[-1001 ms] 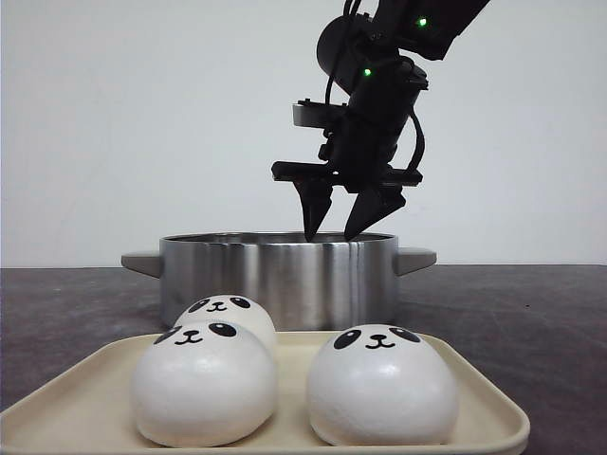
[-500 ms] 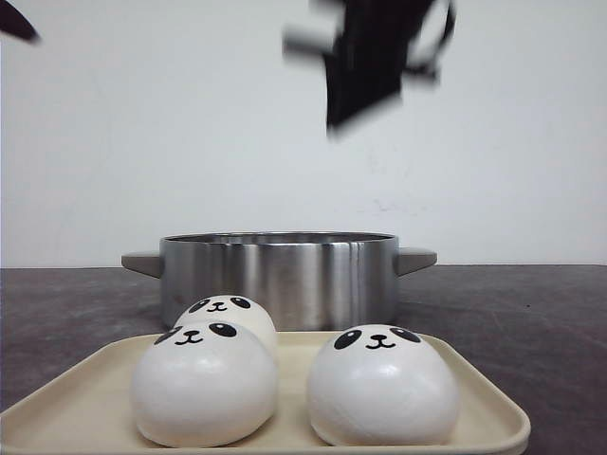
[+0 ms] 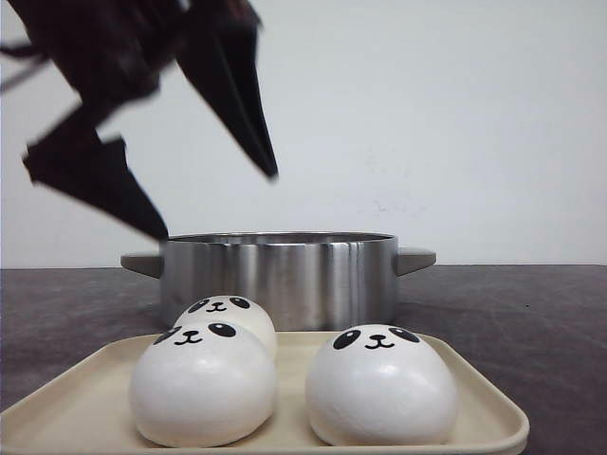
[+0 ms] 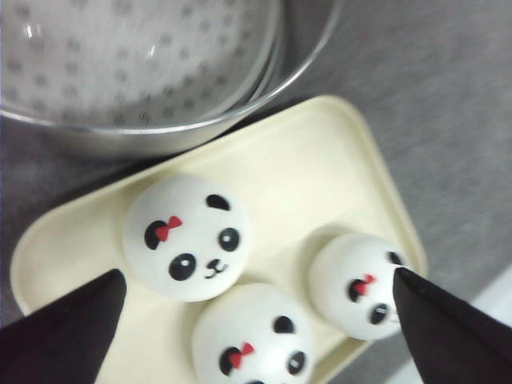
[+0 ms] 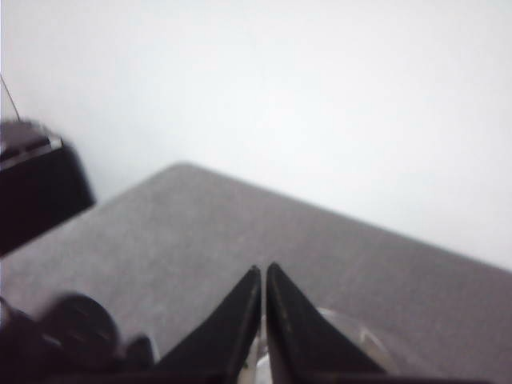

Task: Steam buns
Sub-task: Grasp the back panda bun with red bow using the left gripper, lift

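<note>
Writing: we find no brand, label or readable text anywhere; the only markings are the painted panda faces, with small red bows showing in the left wrist view.
Buns: three white panda buns sit on the tray, a front left bun (image 3: 203, 384), a front right bun (image 3: 381, 386) and a rear bun (image 3: 228, 317) tucked behind the left one, touching it.
Tray: the cream tray (image 3: 479, 398) lies just in front of the pot, and its front rim runs off the lower edge of the front view.
Pot: the steel pot (image 3: 280, 277) stands on the dark table (image 3: 512, 303); its perforated floor shows in the left wrist view.
Left gripper: our left gripper (image 3: 216, 204) hangs above the tray's left side, fingers spread wide, holding nothing.
Right gripper: our right gripper (image 5: 263, 276) has its fingertips pressed together, holding nothing.
Open room: bare table stretches right of the pot and tray; the tray's right rear corner is bare.
</note>
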Action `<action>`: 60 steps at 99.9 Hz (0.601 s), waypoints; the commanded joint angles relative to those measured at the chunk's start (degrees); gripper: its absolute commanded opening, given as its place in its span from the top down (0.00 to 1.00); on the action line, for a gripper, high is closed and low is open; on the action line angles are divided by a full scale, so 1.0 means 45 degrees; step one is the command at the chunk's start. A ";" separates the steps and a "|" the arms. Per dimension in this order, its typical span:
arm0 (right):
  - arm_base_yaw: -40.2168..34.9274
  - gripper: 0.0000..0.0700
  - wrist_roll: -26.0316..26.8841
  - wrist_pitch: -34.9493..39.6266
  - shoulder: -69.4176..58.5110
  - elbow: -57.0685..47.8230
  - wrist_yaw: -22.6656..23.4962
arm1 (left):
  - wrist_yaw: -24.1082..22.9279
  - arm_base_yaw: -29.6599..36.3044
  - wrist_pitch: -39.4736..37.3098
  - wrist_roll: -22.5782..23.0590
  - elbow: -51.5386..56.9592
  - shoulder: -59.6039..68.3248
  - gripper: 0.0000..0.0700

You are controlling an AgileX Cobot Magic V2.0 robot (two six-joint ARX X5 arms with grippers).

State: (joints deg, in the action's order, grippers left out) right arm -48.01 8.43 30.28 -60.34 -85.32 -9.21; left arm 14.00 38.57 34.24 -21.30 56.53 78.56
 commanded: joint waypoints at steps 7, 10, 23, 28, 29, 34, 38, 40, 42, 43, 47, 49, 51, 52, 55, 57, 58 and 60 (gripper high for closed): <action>-0.0151 1.00 0.0083 0.0253 0.0321 -0.0228 -0.0078 | -0.0175 0.0136 -0.0661 -0.0204 0.0063 0.1316 0.00; -0.0151 1.00 0.0083 0.0355 0.0432 -0.0228 -0.0078 | -0.0180 0.0165 -0.0850 -0.0233 0.0063 0.1574 0.00; -0.0151 1.00 0.0223 0.0777 0.0670 -0.0228 -0.0073 | -0.0214 0.0282 -0.1287 -0.0529 0.0063 0.2531 0.00; -0.0151 1.00 0.0340 0.0957 0.0719 -0.0228 -0.0078 | -0.0340 0.0306 -0.1263 -0.0529 0.0063 0.2807 0.00; -0.0151 1.00 0.0364 0.0986 0.0724 -0.0228 -0.0068 | -0.0398 0.0316 -0.1258 -0.0529 0.0063 0.2856 0.00; -0.0151 1.00 0.0452 0.1146 0.0724 -0.0228 -0.0068 | -0.0777 0.0393 -0.1229 -0.0529 0.0063 0.3104 0.00; -0.0151 1.00 0.0471 0.1277 0.0724 -0.0228 -0.0068 | -0.1030 0.0442 -0.1234 -0.0529 0.0063 0.3249 0.00; -0.0151 1.00 0.0471 0.1331 0.0724 -0.0228 -0.0068 | -0.1156 0.0452 -0.1234 -0.0534 0.0063 0.3322 0.00; -0.0151 1.00 0.0471 0.1384 0.0724 -0.0228 -0.0068 | -0.1229 0.0466 -0.1239 -0.0539 0.0063 0.3390 0.00; -0.0151 1.00 0.0476 0.1404 0.0724 -0.0228 -0.0068 | -0.1263 0.0471 -0.1239 -0.0539 0.0063 0.3424 0.00; -0.0151 1.00 0.0520 0.1481 0.0719 -0.0228 -0.0068 | -0.1375 0.0476 -0.1243 -0.0549 0.0063 0.3541 0.04; -0.0151 1.00 0.0554 0.1486 0.0719 -0.0228 -0.0068 | -0.1409 0.0495 -0.1239 -0.0573 0.0063 0.3585 0.06; -0.0151 1.00 0.0622 0.1511 0.0714 -0.0228 -0.0068 | -0.1447 0.0505 -0.1234 -0.0597 0.0063 0.3614 0.09; -0.0151 1.00 0.0641 0.1520 0.0709 -0.0228 -0.0068 | -0.1491 0.0510 -0.1229 -0.0631 0.0063 0.3628 0.11; -0.0151 1.00 0.0699 0.1525 0.0709 -0.0228 -0.0068 | -0.1564 0.0520 -0.1224 -0.0685 0.0063 0.3653 0.17; -0.0151 1.00 0.0704 0.1530 0.0709 -0.0228 -0.0068 | -0.1593 0.0520 -0.1229 -0.0709 0.0063 0.3662 0.21; -0.0151 1.00 0.0704 0.1525 0.0709 -0.0228 -0.0068 | -0.1608 0.0520 -0.1229 -0.0724 0.0063 0.3662 0.23; -0.0151 1.00 0.0704 0.1525 0.0709 -0.0228 -0.0068 | -0.1685 0.0520 -0.1229 -0.0733 0.0063 0.3667 0.29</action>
State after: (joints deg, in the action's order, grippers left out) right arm -48.05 10.44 37.45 -56.66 -85.32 -9.28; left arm 7.20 40.29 28.84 -23.64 56.51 93.69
